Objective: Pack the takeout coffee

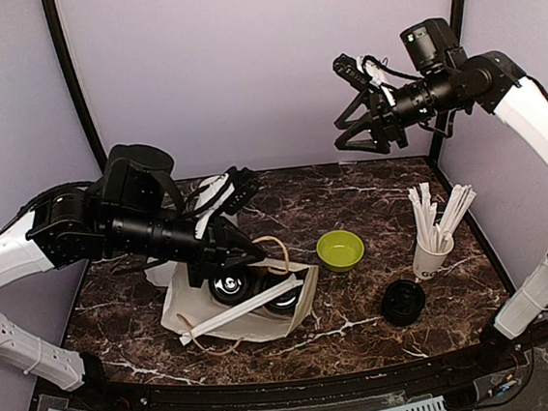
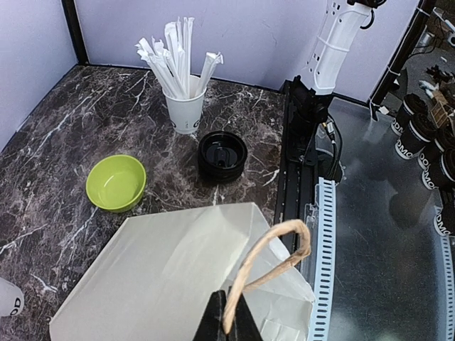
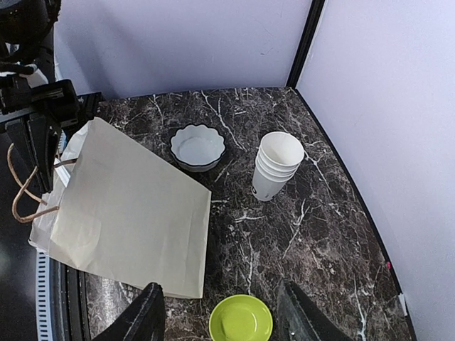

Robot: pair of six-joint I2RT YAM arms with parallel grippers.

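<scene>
- While the marble table (image 1: 371, 206) bears the open paper bag (image 1: 182, 310), two black-lidded coffee cups (image 1: 231, 287) show inside it.
- The right gripper (image 3: 224, 316) hangs high above the table, jaws apart, empty.
- The left gripper (image 2: 229, 316) is clamped on the bag's twine handle (image 2: 274, 252).
- A green bowl (image 1: 340, 250) sits near the bag.

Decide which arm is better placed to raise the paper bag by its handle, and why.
Left. The left gripper has its jaws shut on the handle of the paper bag; the right gripper hangs open high up, far from it.
</scene>
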